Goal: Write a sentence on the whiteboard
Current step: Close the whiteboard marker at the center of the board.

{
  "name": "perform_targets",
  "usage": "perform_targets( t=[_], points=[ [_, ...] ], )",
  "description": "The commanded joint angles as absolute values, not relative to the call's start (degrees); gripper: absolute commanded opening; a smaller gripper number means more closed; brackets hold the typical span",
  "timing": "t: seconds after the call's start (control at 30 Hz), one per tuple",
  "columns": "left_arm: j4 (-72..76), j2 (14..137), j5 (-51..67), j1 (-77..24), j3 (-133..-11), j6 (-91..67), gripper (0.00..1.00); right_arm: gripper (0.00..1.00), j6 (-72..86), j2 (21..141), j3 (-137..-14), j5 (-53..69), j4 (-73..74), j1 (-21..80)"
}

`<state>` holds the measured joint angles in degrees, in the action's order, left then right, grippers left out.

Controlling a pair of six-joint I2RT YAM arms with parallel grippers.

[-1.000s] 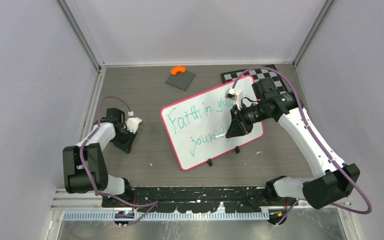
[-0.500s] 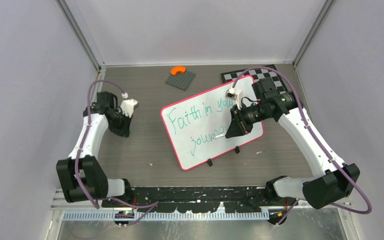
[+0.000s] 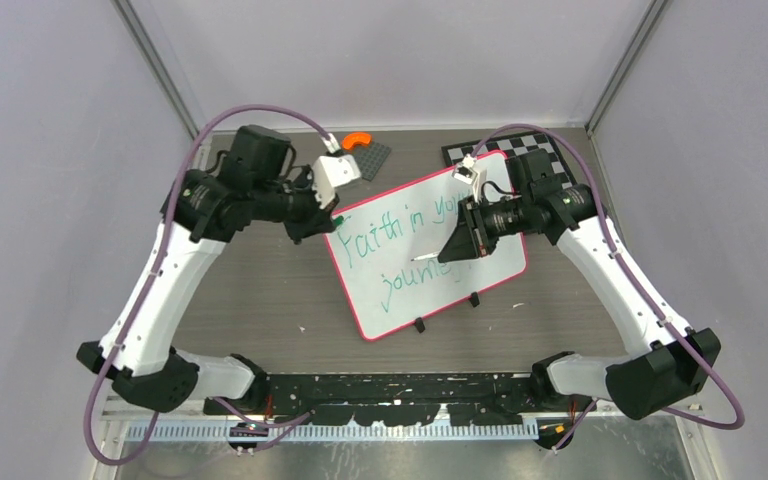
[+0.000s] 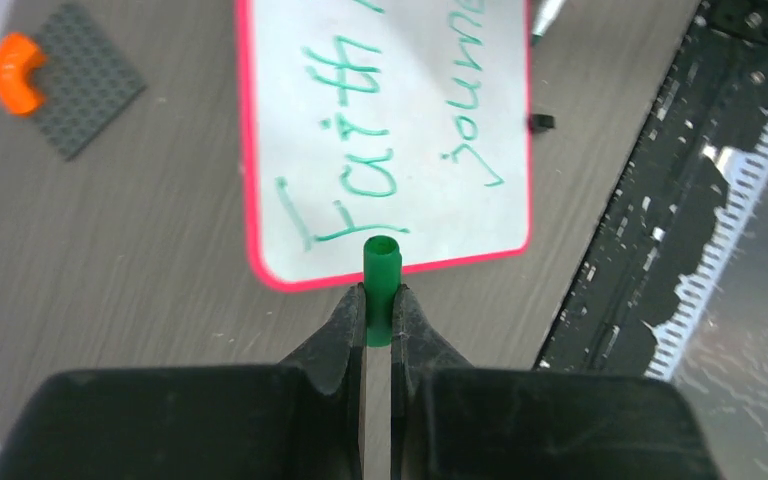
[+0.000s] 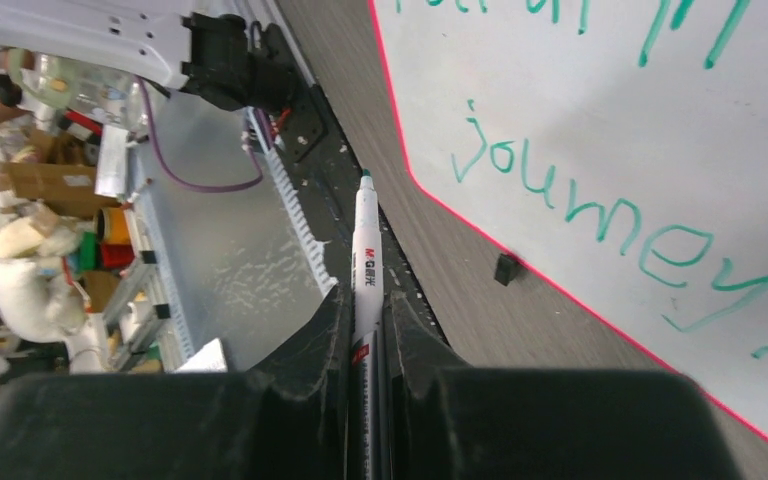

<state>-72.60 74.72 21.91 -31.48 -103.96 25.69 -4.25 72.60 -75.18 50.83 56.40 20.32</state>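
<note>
Right end effector [image 5: 365, 300] clamps marker [image 5: 367, 245], whiteboard [image 3: 356, 272] diagonal

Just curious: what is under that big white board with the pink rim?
The pink-rimmed whiteboard lies on the grey wooden table; a black-and-white checkered board pokes out under its far corner. Anything else beneath is hidden.

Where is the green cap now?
In the left wrist view, the green cap is pinched in the left gripper, over the whiteboard's left edge.
</note>
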Motion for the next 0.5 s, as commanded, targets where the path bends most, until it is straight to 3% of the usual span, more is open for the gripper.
perform_targets(
  t=[0.0,0.47],
  points=[
    [-77.07,79.65,20.06,-39.55,-102.95,26.81,0.00,0.00,6.70,69.79,-73.08,57.48,46.93,20.61],
    [-74.85,88.02,17.60,-51.38,-105.11,27.11,0.00,0.00,12.01,69.94,-70.20,60.08,44.47,22.80]
  ],
)
